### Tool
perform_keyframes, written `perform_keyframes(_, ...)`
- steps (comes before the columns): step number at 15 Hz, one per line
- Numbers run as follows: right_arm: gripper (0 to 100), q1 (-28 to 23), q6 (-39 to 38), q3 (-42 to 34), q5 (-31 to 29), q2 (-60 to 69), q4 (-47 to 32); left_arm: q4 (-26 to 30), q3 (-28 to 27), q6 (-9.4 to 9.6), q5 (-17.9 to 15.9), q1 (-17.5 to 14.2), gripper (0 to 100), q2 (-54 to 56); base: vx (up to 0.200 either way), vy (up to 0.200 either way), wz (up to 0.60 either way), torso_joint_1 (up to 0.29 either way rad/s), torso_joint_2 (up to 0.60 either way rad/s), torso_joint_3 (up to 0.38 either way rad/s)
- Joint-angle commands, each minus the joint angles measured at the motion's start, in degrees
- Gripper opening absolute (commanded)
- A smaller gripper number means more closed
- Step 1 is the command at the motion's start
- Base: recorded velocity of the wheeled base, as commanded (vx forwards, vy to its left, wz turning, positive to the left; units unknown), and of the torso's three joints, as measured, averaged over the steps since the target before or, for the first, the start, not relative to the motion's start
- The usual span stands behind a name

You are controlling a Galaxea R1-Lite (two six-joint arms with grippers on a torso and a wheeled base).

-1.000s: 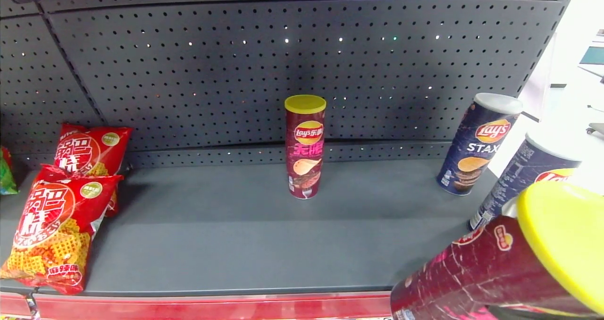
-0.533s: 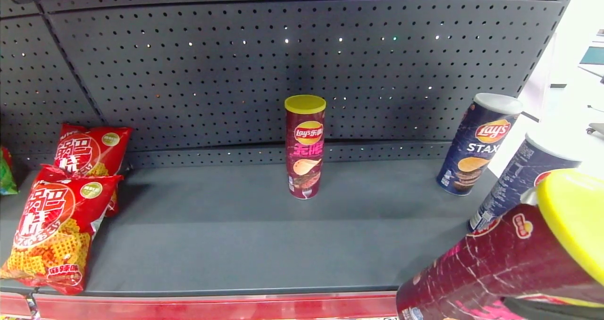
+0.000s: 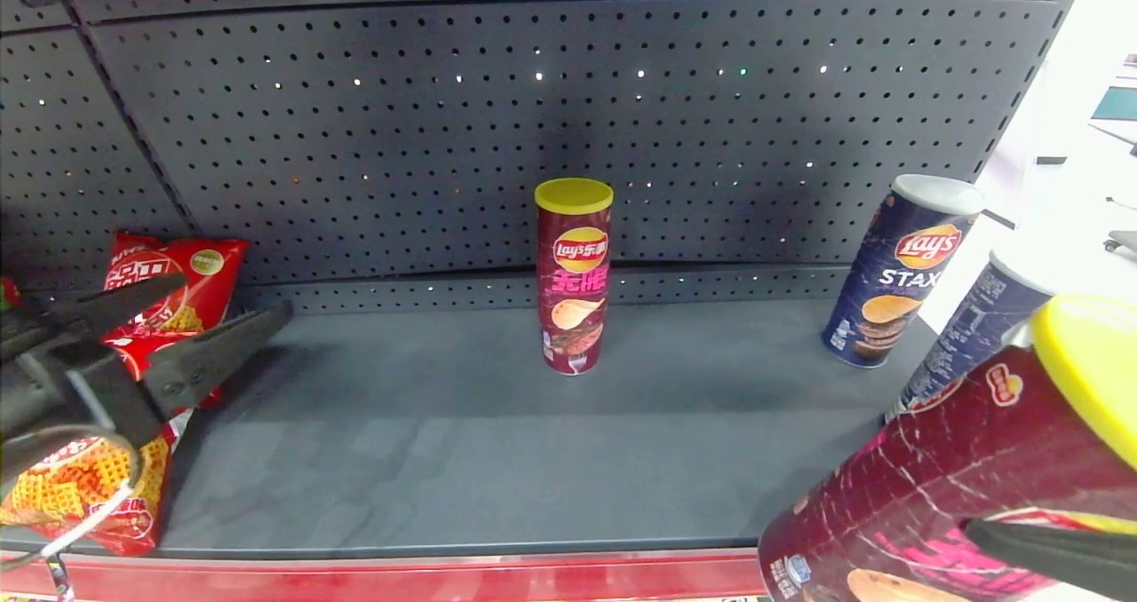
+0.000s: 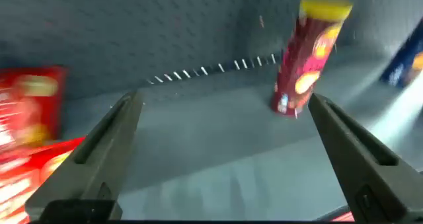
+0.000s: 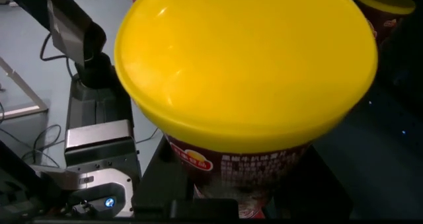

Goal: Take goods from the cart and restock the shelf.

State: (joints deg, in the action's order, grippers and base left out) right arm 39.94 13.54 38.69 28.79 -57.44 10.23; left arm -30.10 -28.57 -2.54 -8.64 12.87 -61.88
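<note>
At far left my left gripper point(image 3: 235, 296) hangs spread and empty over the red snack bags point(image 3: 191, 269), so (minding the blue cans point(image 3: 897, 273)) I'd right the tilted can point(image 3: 942, 487) clamped in my right gripper point(image 3: 1004, 531) before setting it beside the standing can point(image 3: 574, 273) on the flat grey shelf point(image 3: 426, 442), which has room.

A dark grey pegboard panel point(image 3: 400, 140) backed the grey shelf point(image 3: 444, 460), with a bright white room point(image 3: 1088, 140) beyond on the right.
</note>
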Motion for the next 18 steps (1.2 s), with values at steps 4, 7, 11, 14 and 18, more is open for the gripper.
perform_keyframes(4,0,-1.35,-2.29,0.15,0.12,0.84,0.06,-3.48,-3.86,6.93,-11.66,-0.57,100,-21.88,0.0,0.0,0.0,0.0,0.0,0.0)
perform_keyframes(7,0,-3.55,-3.88,-0.02,0.39,1.28,0.06,-3.65,-6.67,14.14,-25.46,-6.11,100,-26.54,0.0,0.0,0.0,0.0,0.0,0.0)
perform_keyframes(11,0,-3.55,-5.55,-0.02,0.39,1.02,0.06,-3.74,-10.89,14.23,-29.94,-5.67,100,-31.46,0.0,0.0,0.0,0.0,0.0,0.0)
perform_keyframes(14,0,-3.9,-7.22,0.07,0.39,1.1,0.06,-4.0,-17.3,14.4,-29.94,-3.38,100,-37.44,0.0,0.0,0.0,0.0,0.0,0.0)
perform_keyframes(18,0,-3.9,-7.3,0.07,0.39,0.84,0.06,-4.62,-23.37,14.49,-30.12,1.01,100,-43.68,0.0,0.0,0.0,0.0,0.0,0.0)
